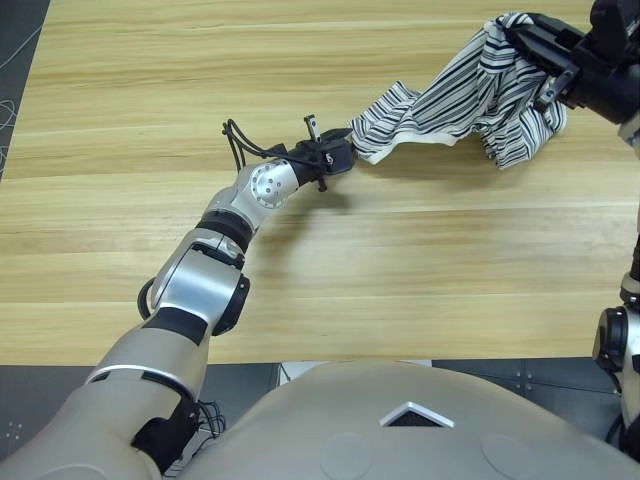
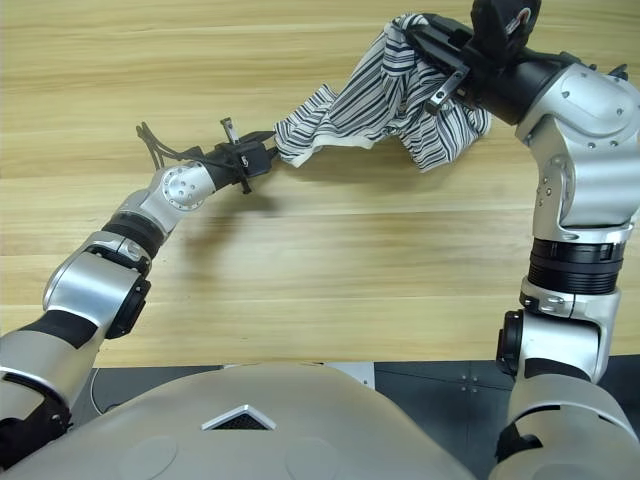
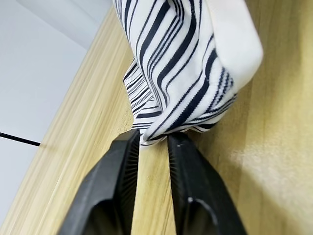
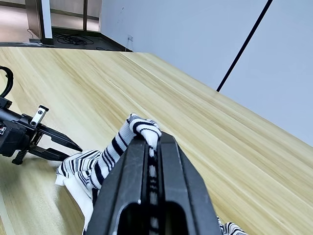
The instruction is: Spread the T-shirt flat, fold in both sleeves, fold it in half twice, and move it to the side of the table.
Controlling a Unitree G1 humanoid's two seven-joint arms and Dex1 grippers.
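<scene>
Now, my left gripper [image 1: 348, 150] pinches a corner of the striped T-shirt [image 1: 460, 100] between its fingertips, low over the wooden table [image 1: 300, 300]. My right gripper [image 2: 432, 45] clamps a bunched fold higher up, toward the table's far right. Between them the shirt hangs crumpled in a sagging band, not spread flat.

The T-shirt [image 2: 400, 90] hung bunched, its sleeves and collar lost among folds; the cloth pinched inside the right end effector [image 4: 152, 139] was mostly hidden.
</scene>
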